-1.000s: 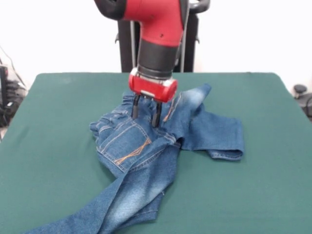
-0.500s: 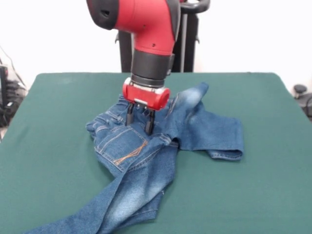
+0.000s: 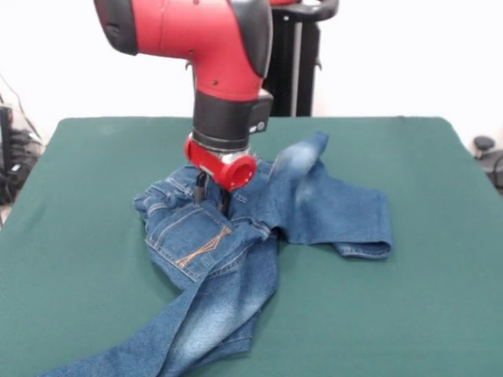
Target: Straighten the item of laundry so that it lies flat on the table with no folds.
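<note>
The small blue denim jeans (image 3: pixel 236 259) lie crumpled in the middle of the dark green table (image 3: pixel 424 298). The waist and a back pocket with orange-tan stitching (image 3: pixel 196 243) are bunched up. One leg is folded off to the right (image 3: pixel 346 212). The other leg runs to the lower left edge of the picture (image 3: pixel 157 345). My gripper (image 3: pixel 213 196) stands upright on the bunched waist. Its two dark fingers (image 3: pixel 200 187) stand a little apart, with their tips pressed into the denim.
The robot's black pedestal (image 3: pixel 295 71) stands behind the table's far edge. Cables and dark gear (image 3: pixel 12 149) sit past the table's left side. A dark object (image 3: pixel 483 145) lies beyond the right edge. Bare green cloth shows all round the jeans.
My gripper has moved left and slightly nearer the camera across the waist. The jeans have shifted left with it, and the right leg's upper fold has been drawn leftward.
</note>
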Controlling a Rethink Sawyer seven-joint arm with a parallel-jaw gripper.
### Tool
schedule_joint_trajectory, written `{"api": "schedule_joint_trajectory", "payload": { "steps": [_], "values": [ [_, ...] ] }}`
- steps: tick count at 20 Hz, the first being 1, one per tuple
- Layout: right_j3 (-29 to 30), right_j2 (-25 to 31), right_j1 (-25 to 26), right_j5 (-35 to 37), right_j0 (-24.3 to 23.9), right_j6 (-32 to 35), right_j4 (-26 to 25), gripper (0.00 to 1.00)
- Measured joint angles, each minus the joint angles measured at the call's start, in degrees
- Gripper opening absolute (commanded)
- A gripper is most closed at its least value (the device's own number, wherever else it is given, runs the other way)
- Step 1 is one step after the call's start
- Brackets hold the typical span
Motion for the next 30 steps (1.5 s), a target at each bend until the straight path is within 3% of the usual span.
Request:
{"api": "schedule_joint_trajectory", "payload": {
  "steps": [6,8,14,17,30],
  "values": [
    [-5.9,0.3,2.4,15.6,-0.7,0.0,10.6,1.0],
    [-9.9,-0.3,4.7,27.3,-1.6,0.0,14.9,1.0],
    [-15.6,-4.2,10.5,47.3,-2.4,0.0,15.9,1.0],
    [-15.6,-5.3,11.8,49.9,-3.4,0.0,16.0,1.0],
    [-14.1,-7.7,12.1,48.9,-4.7,0.0,15.4,1.0]
  ]
}}
